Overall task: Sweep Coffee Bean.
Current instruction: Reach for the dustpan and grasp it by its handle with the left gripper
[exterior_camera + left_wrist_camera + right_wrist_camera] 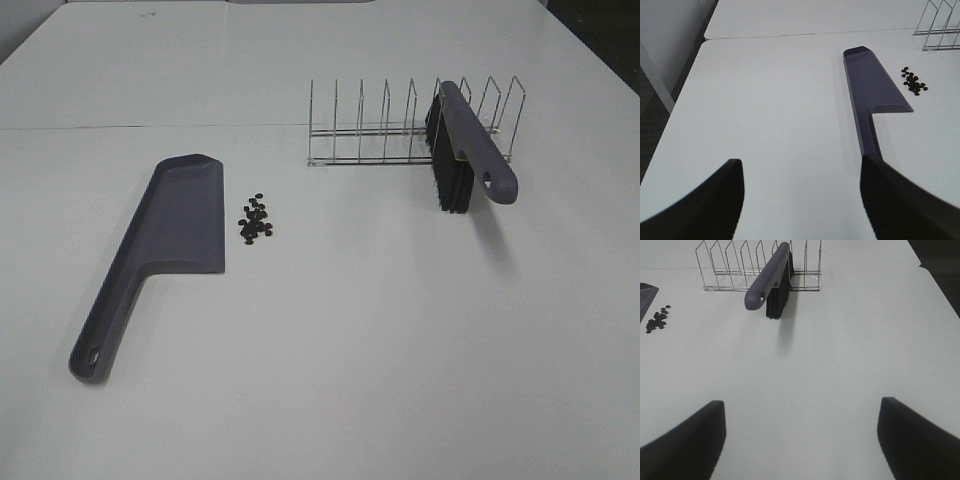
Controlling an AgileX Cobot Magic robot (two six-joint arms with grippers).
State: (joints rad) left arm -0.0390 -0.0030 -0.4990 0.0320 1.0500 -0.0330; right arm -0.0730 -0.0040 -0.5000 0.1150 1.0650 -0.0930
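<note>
Jaws both spread wide, empty | tiny oval coffee bean [256, 220] cluster beside smooth grey-purple dustpan [183, 215]

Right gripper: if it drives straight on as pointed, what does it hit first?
Probably the brush, propped in the wire rack; only bare table before it. It sits slightly off-centre from the right gripper, so it may miss.

Tiny dark coffee beans [256, 221] lie loosely clustered on the table; none stacked high.
</note>
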